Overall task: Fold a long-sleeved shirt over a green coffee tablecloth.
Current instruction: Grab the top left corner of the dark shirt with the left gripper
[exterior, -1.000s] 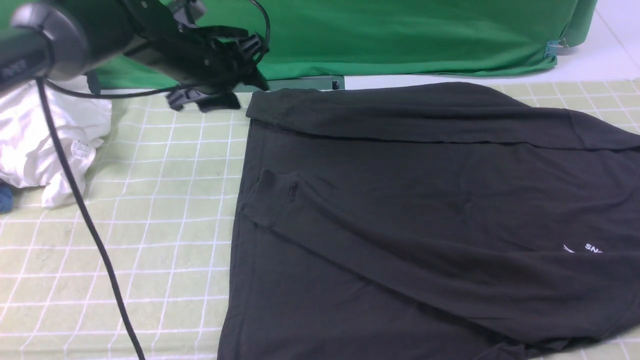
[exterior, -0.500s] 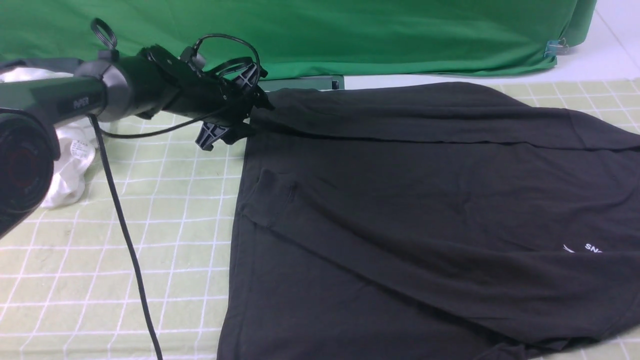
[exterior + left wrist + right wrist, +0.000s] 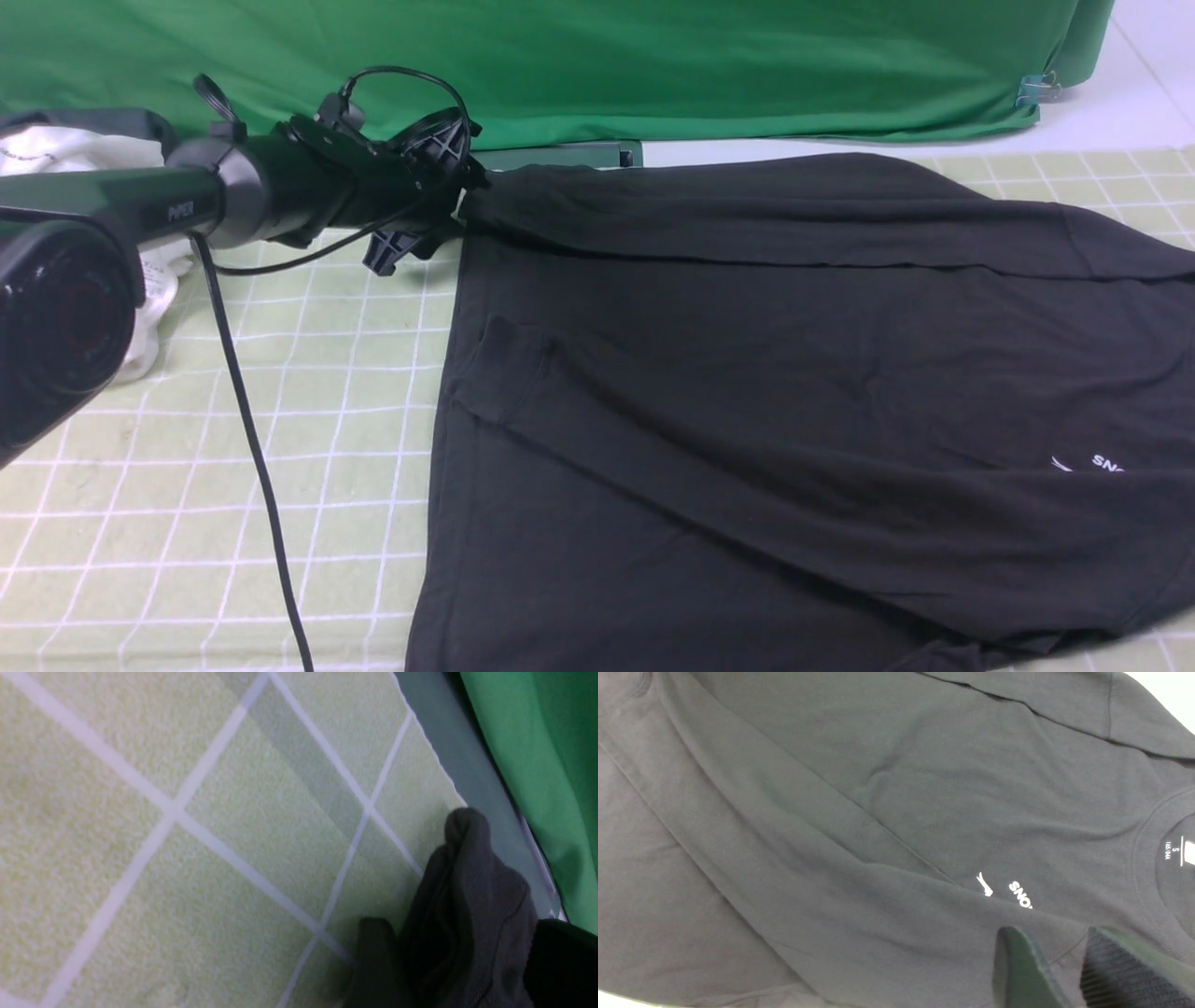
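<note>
Front view: long-sleeved shirt point(image 3: 794, 392) is spread flat over centre and right of frame on the green coffee tablecloth point(image 3: 308, 392), running off the right and bottom edges. One sleeve is folded across the body, cuff at centre-left. A second fold band runs along the top edge. Part of the white print point(image 3: 1092, 462) is seen at lower right. Left gripper point(image 3: 459, 201) is placed at the shirt's upper-left corner, and that corner still lies flat between the open fingers. Its cable point(image 3: 252, 448) is draped down the cloth at lower left. A white garment point(image 3: 154, 289) is partly hidden behind the arm at far left. Green backdrop point(image 3: 700, 65) fills the top. The right arm is not seen here.

Left wrist view: the shirt corner point(image 3: 472, 905) is seen at lower right, between two dark fingers point(image 3: 373, 961) that are spread wide. A firm pinch cannot be confirmed. Gridded tablecloth point(image 3: 187, 835) fills the rest, with backdrop point(image 3: 551, 765) at upper right.

Right wrist view: the shirt point(image 3: 831, 835) fills nearly the whole frame. Print point(image 3: 1017, 893) is seen at lower centre-right and the neckline with its size label point(image 3: 1169, 851) at the right edge. Right gripper point(image 3: 1064, 975) is seen at lower right, just below the print. Its fingers point(image 3: 1017, 970) are parted, with only flat fabric showing in the gap and nothing pinched. Contact with the cloth cannot be told.
</note>
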Motion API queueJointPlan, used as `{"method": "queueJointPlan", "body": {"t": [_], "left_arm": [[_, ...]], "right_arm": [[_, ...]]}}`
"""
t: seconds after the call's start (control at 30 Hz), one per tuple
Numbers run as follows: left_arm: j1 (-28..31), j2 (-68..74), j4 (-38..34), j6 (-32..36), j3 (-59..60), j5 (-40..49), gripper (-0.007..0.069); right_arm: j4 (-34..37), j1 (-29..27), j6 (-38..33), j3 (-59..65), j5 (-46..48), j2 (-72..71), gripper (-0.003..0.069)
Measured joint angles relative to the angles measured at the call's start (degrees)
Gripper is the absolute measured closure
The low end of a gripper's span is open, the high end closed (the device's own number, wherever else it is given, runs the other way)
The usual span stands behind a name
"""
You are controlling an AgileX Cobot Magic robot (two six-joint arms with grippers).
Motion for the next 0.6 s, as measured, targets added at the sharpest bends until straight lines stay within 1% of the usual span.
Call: {"method": "queueJointPlan", "body": {"t": [0.13,0.43,0.6], "left_arm": [[0.0,0.1,-0.19,0.45,0.0,-1.51,0.0235],[-0.7,0.22,-0.19,1.74,0.0,-1.57,0.0376],[-1.47,0.62,-0.19,1.81,0.0,-1.75,0.0373]], "right_arm": [[0.0,0.0,0.0,0.0,-0.79,0.0,0.0441],[0.0,0.0,0.0,0.0,-1.42,0.0,0.0432],[0.0,0.0,0.0,0.13,-1.48,0.0,0.0425]]}}
